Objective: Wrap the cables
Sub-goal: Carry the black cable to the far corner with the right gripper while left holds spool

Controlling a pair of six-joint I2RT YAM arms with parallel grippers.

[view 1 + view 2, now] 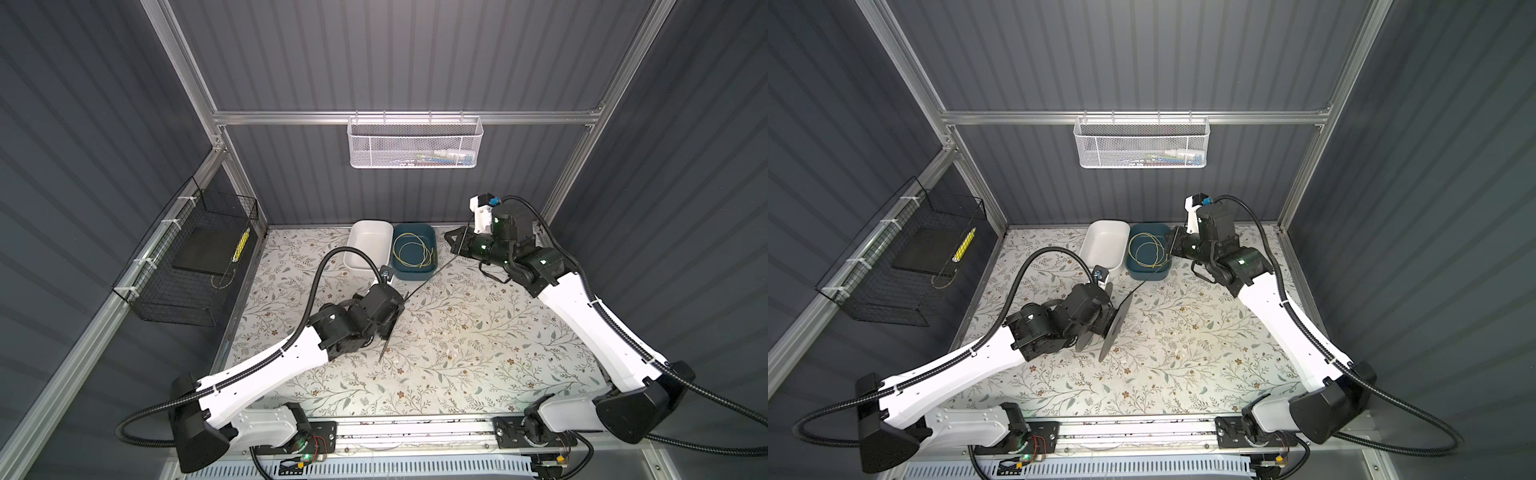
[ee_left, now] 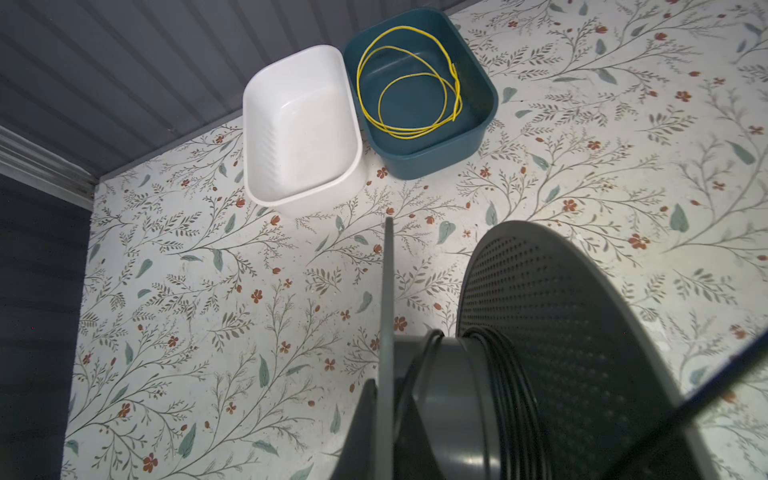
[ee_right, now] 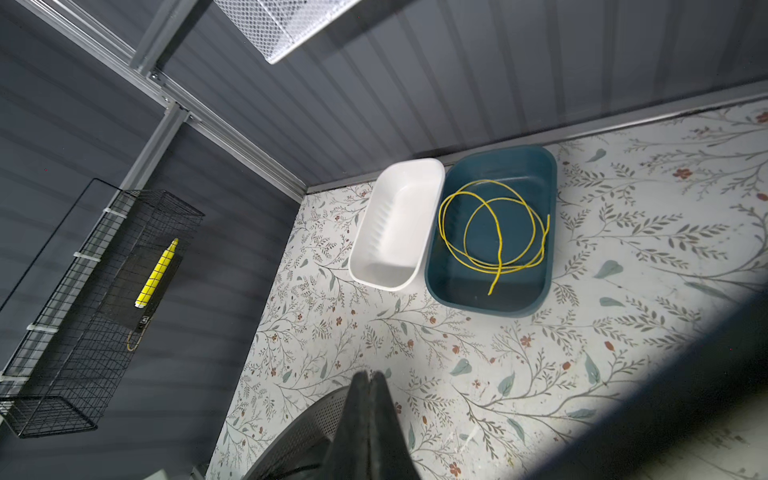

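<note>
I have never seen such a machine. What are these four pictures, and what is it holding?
It is a robot with two arms over a table. Two pictures look down from above; two come from cameras on the wrists. The left end effector is shut on a grey reel with black cable wound on it. The cable runs tight to the right end effector, which is shut and seems to pinch it. At the back stand an empty white tub and a blue tub with a yellow wire inside.

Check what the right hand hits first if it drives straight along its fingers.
Likely the table just short of the white bin; the right hand aims there in its wrist view. Depth unclear; a shallower line meets that bin.
</note>
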